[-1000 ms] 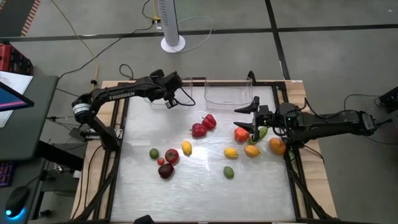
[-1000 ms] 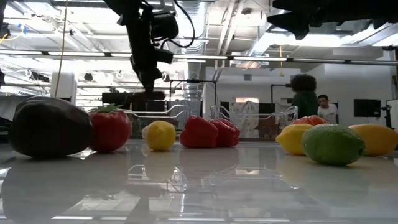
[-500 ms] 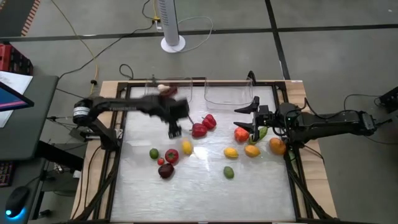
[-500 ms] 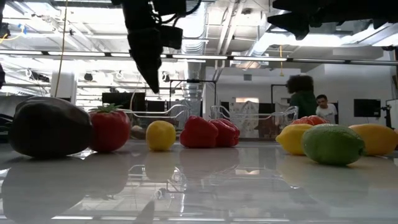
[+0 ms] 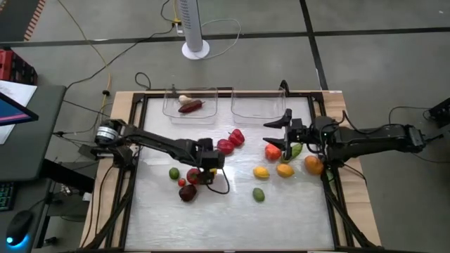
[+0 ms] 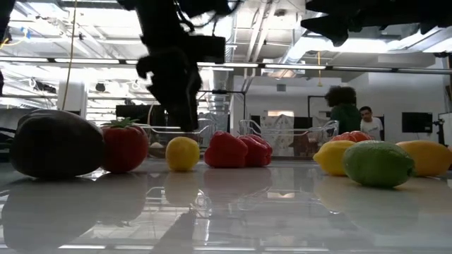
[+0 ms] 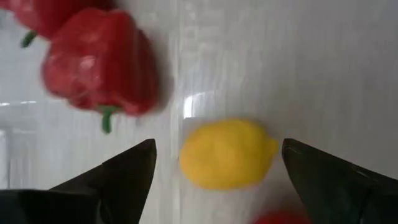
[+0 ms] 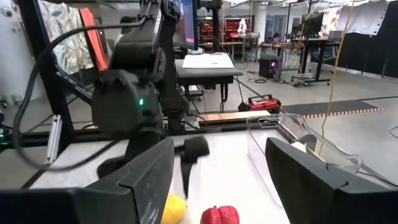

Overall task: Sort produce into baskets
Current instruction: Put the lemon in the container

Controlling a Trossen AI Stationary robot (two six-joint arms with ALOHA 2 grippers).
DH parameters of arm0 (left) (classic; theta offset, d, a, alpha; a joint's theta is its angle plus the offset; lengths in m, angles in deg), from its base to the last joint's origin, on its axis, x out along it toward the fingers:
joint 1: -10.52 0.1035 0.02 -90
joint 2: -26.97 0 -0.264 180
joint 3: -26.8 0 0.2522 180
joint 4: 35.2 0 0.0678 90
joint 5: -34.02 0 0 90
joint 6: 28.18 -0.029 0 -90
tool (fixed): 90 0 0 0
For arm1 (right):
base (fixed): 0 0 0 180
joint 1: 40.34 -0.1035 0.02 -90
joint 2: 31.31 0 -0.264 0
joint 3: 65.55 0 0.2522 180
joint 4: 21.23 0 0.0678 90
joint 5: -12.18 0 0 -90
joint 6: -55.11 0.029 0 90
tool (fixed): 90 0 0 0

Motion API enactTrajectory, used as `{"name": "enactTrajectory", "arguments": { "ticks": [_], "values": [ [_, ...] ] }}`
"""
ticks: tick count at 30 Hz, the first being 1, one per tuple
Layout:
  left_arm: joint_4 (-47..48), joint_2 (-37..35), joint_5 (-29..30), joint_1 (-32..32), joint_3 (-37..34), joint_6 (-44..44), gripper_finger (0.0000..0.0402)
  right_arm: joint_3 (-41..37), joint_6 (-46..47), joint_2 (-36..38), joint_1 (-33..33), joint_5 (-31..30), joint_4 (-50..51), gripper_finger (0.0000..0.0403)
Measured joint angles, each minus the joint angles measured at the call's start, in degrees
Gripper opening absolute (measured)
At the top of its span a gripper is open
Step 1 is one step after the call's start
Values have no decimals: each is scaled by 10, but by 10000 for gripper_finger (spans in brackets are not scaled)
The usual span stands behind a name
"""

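We see the left gripper (image 7: 214,168) poised over a yellow lemon (image 7: 225,153) mid-table, fingers spread wide either side of it without touching, a red pepper (image 7: 99,62) just beside. The right gripper (image 5: 283,132) waits, fingers apart, near the right clear basket (image 5: 259,105) (the left basket (image 5: 190,104) holds a red chili pepper and a small white item).

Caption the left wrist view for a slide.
Open left end effector poised around a yellow lemon, red pepper beside.

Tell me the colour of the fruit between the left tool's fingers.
Yellow: the lemon, clearest in the left wrist view.
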Motion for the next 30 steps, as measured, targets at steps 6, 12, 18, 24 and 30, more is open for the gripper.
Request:
{"name": "enactTrajectory", "arguments": {
  "ticks": [6, 12, 18, 24, 30],
  "values": [
    [-5, 57, -47, 0, 0, -46, 353, 0, -2, -15, 8, 1, 2, 281],
    [27, 67, -37, 0, 0, -38, 329, 0, -9, -13, 9, 2, 0, 281],
    [42, 65, -20, -1, 0, -33, 263, 0, -9, -13, 9, 2, -2, 281],
    [64, 60, -24, -2, 15, -28, 198, 0, -7, -13, 9, 2, -3, 281],
    [91, 16, 33, 17, 55, -51, 214, 0, -7, -13, 9, 2, -1, 281]
  ]
}}
